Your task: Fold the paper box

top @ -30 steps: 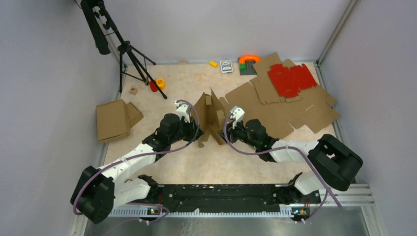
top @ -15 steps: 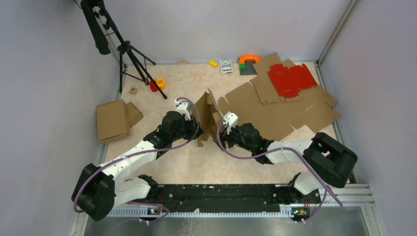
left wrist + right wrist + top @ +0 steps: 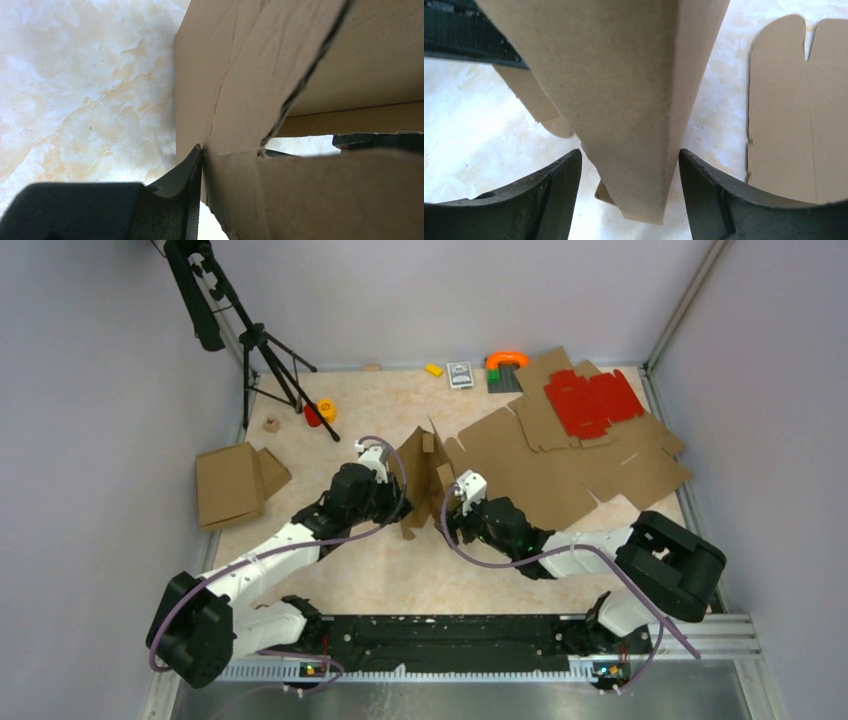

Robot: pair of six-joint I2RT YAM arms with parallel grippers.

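Observation:
The paper box [image 3: 422, 472] is a brown cardboard piece standing half folded at the table's middle, its panels upright. My left gripper [image 3: 397, 502] is at its left side. In the left wrist view one black finger [image 3: 182, 185] presses flat against a panel [image 3: 240, 100]; the other finger is hidden behind the cardboard. My right gripper [image 3: 447, 510] is at the box's right side. In the right wrist view [image 3: 630, 165] it is open, with a folded cardboard panel [image 3: 624, 100] hanging between its fingers and small gaps on each side.
Several flat brown cardboard sheets [image 3: 585, 465] lie at the right, with a red die-cut sheet [image 3: 592, 400] on top. A folded cardboard box [image 3: 232, 483] lies at the left. A black tripod [image 3: 265, 350] stands at the back left. Small toys [image 3: 507, 360] sit along the far edge.
My right gripper has moved down a little, so that it now straddles the box's right panel. The box's panels stand closer together. My left gripper has barely moved.

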